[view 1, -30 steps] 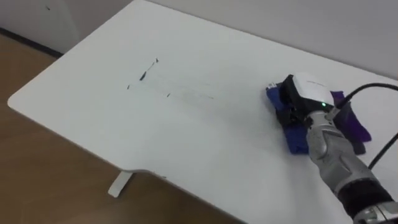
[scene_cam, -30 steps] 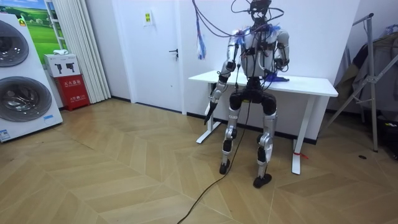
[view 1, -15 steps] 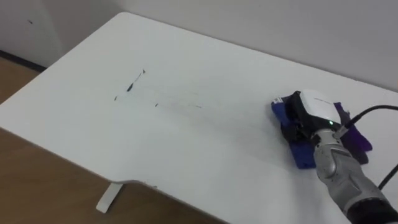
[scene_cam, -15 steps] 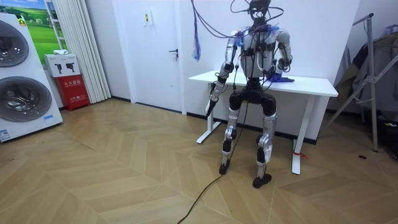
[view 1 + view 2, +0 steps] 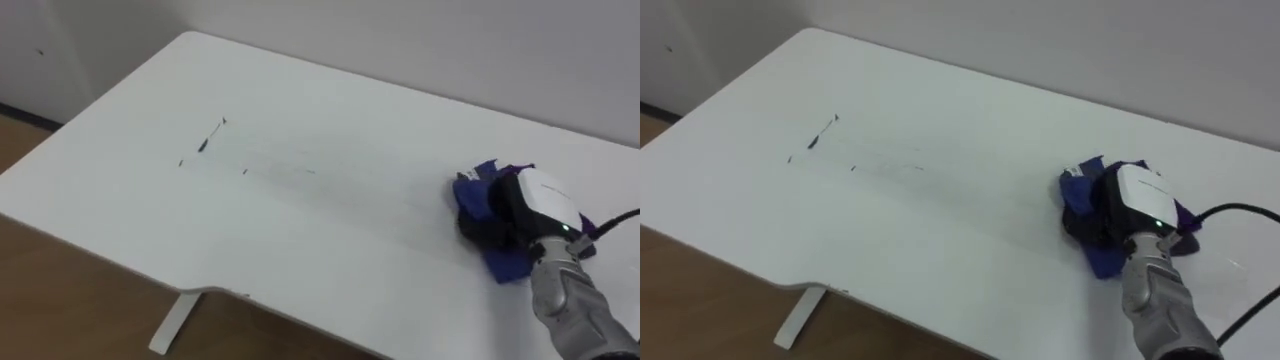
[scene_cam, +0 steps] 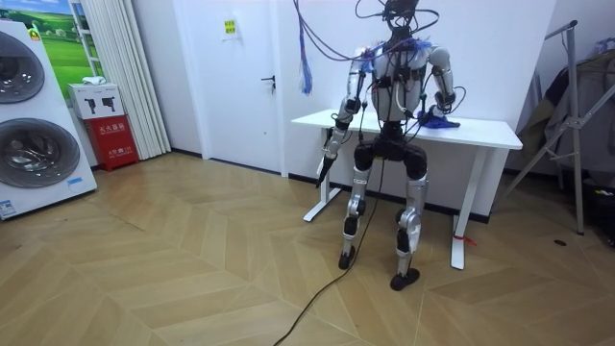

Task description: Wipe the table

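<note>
1. The task looks partly done at best. Dark marks (image 5: 203, 145) sit on the left part of the table (image 5: 330, 90), with fainter streaks trailing to their right, and none of it is wiped off yet.
2. The cloth (image 5: 508, 266), blue and purple, lies bunched on the table's right part, well apart from the marks. The bare top between them looks clean.
3. What is left, by my reading, is to carry the cloth across to the marks and rub them away.
4. The right hand (image 5: 535, 205) rests on top of the cloth. Its dark fingers (image 5: 478, 228) bend down into the bunched fabric and seem to clutch it rather than lie flat.
5. In the room view the robot stands at the table's long side, and the left hand (image 6: 331, 144) hangs beside it, off the table.
</note>
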{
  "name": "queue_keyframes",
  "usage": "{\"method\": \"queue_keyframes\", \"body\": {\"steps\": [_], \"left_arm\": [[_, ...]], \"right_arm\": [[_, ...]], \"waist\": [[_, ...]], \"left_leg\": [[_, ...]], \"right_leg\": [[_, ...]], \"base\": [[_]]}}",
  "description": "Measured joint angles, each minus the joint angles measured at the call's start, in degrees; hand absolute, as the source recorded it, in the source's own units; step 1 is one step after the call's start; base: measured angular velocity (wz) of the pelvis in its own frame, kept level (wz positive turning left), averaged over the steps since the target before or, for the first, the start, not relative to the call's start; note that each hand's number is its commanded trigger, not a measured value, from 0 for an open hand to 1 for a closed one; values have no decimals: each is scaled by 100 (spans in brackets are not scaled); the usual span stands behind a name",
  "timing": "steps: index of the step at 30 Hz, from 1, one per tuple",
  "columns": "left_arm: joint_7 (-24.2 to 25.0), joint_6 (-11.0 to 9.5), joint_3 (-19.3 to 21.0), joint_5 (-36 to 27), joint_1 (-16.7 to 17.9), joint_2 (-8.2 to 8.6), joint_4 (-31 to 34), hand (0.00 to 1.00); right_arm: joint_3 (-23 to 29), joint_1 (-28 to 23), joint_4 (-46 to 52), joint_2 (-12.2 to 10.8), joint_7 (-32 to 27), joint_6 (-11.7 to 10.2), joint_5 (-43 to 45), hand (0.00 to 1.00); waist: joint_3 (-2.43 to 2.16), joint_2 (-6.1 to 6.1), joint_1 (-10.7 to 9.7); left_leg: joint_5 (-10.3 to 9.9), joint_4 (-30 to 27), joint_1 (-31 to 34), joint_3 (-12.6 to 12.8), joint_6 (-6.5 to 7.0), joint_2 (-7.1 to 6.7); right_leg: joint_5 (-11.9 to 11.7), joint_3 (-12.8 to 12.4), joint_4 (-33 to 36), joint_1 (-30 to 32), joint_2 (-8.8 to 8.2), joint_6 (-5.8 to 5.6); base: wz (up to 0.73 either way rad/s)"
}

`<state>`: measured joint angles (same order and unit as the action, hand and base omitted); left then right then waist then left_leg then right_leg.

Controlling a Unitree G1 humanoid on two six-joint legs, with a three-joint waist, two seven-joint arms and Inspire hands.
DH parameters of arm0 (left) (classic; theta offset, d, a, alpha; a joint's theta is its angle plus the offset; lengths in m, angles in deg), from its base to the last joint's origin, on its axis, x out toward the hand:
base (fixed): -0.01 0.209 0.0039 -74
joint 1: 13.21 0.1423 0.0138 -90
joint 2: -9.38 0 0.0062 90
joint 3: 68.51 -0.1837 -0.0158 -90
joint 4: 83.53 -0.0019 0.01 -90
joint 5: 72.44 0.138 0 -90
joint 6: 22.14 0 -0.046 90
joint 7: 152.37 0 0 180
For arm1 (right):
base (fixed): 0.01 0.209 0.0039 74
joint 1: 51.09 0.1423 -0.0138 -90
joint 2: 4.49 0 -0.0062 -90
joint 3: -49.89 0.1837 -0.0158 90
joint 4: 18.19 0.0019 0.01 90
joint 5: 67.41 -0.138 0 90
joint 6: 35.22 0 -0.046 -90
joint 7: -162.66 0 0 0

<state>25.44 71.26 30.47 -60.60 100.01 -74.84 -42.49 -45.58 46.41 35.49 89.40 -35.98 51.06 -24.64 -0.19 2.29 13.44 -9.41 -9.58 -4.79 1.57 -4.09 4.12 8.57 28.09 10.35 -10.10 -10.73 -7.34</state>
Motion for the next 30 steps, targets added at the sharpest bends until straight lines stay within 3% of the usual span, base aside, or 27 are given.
{"method": "queue_keyframes", "body": {"steps": [6,11,17,25,30], "left_arm": [[-375,-35,-34,-12,-399,8,13,0],[-493,-182,-35,-383,-635,60,38,0],[-472,-282,-12,-675,-616,115,-69,0],[-354,-279,100,-778,-462,197,-263,0],[-251,-267,265,-781,-347,193,-266,0]], "right_arm": [[2,-163,407,-279,-61,-38,7,0],[12,-431,958,-310,18,-42,0,0],[266,-547,1402,-332,139,6,65,0],[943,-557,2426,-288,107,-21,-242,0],[1535,-554,2359,-208,43,12,-926,0]], "waist": [[17,93,-353],[13,122,-394],[49,53,-549],[19,84,-601],[76,23,-757]], "left_leg": [[2,-6,5,89,-2,-1],[4,16,-29,208,1,1],[2,103,-71,337,3,4],[-6,126,-91,495,15,20],[-76,86,-82,624,120,-58]], "right_leg": [[3,-134,-65,24,16,4],[-3,-320,-44,100,15,12],[-2,-464,-34,200,11,11],[-2,-613,50,313,-9,11],[8,-603,494,496,-195,-5]], "base": [[-8],[-14],[-12],[-9],[-5]]}}
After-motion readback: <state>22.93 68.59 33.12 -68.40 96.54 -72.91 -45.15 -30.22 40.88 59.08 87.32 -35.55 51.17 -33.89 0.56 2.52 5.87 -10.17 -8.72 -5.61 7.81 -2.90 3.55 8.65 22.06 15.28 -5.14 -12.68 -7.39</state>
